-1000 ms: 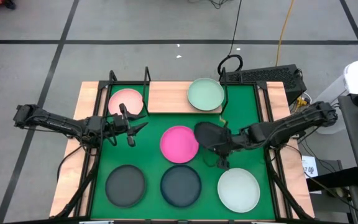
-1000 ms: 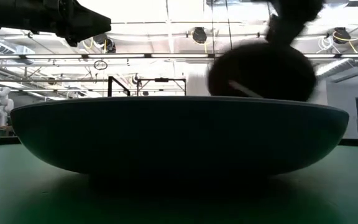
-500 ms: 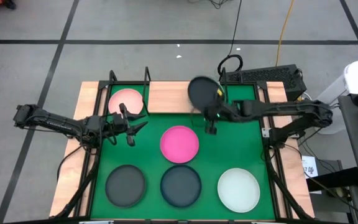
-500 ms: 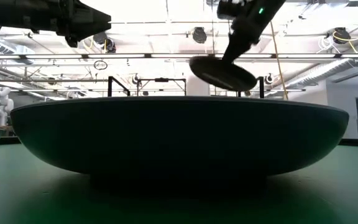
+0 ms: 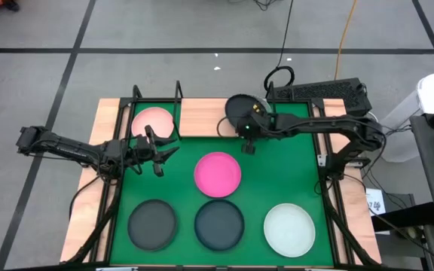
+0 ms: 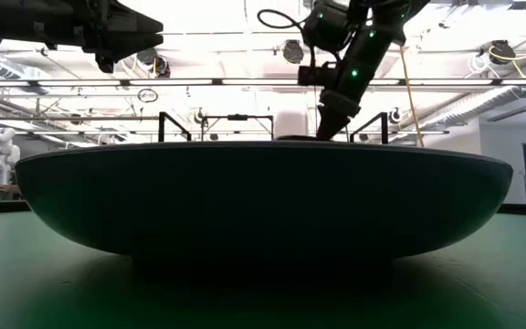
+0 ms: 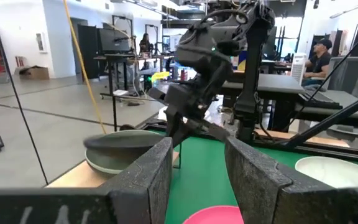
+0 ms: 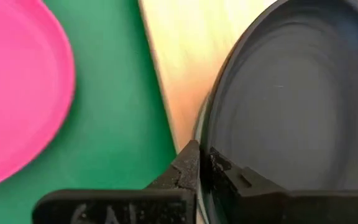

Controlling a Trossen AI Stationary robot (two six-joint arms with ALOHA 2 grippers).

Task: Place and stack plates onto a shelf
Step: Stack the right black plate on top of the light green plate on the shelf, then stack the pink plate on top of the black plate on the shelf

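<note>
The light-wood shelf (image 5: 202,117) stands at the table's far edge. A light pink plate (image 5: 153,121) lies on the mat to the shelf's left. Over the shelf's right end a dark plate (image 5: 240,110) is held just above the pale green plate (image 7: 107,163), which shows only as a rim below it. My right gripper (image 5: 246,129) is shut on that dark plate. My left gripper (image 5: 158,153) hovers open near the light pink plate, holding nothing. On the green mat lie a hot pink plate (image 5: 218,173), two dark plates (image 5: 152,224) (image 5: 219,224) and a whitish plate (image 5: 289,229). My right gripper pinches the dark plate's near rim (image 8: 205,140), one finger (image 8: 232,178) inside the plate and the other finger (image 8: 184,167) outside it. It comes slanting down from the table's right side. The plate is still moving, held just over the pale green plate on the shelf.
Black wire uprights (image 5: 178,92) rise at the shelf's far left. A coiled cable (image 5: 279,76) and a black box (image 5: 324,92) sit beyond the far right corner. In the low view a dark plate (image 6: 263,201) fills the foreground. People stand in the room behind (image 7: 319,56).
My right gripper has carried the dark plate from above the mat's middle right toward the far edge, over the shelf's right end. It is lowering the plate onto the pale green plate, partly covering it. It has stayed shut on the rim.
</note>
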